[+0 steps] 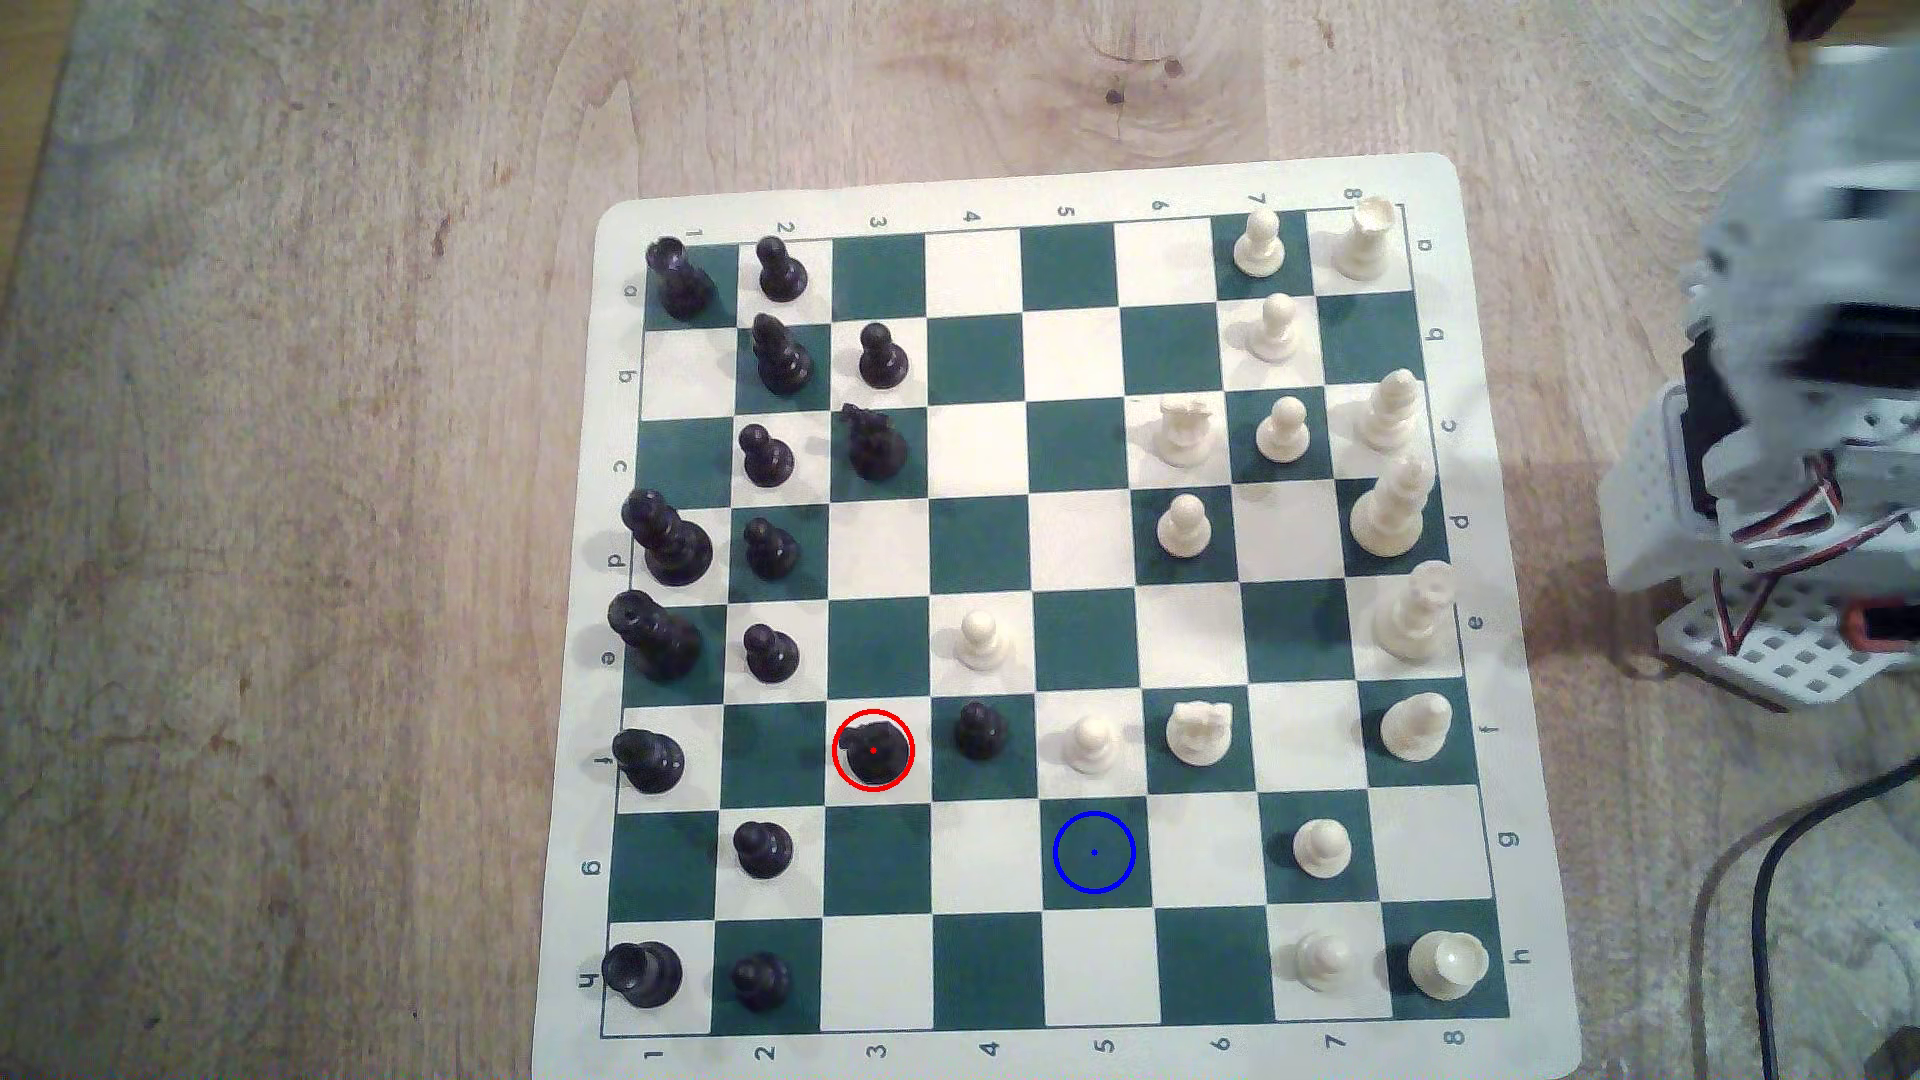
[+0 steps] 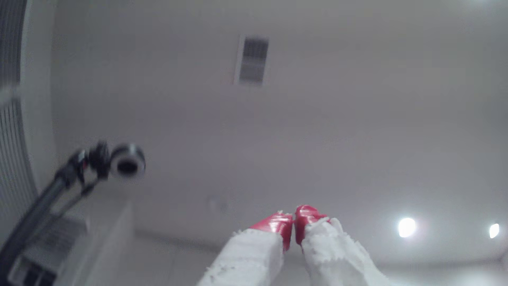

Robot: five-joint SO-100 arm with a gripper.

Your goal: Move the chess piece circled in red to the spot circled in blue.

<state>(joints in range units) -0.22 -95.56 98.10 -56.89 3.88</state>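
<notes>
Exterior view: the worn wooden table (image 1: 312, 519) carries the green-and-cream vinyl chessboard (image 1: 1023, 613), and my white plastic arm (image 1: 1787, 415) sits blurred off its right edge in that view, well apart from every piece. The small black plastic knight with the lumpy horse-head top (image 1: 873, 750), ringed in red, stands upright on a cream square on the board's far side from my arm, beside a black ball-topped pawn (image 1: 979, 729). The dark green square ringed in blue (image 1: 1094, 852) lies bare, one row nearer the view's bottom and closer to my arm. In the wrist view my gripper (image 2: 293, 224) points at a pale ceiling, its red-taped fingertips (image 2: 277, 224) pressed together, holding nothing.
</notes>
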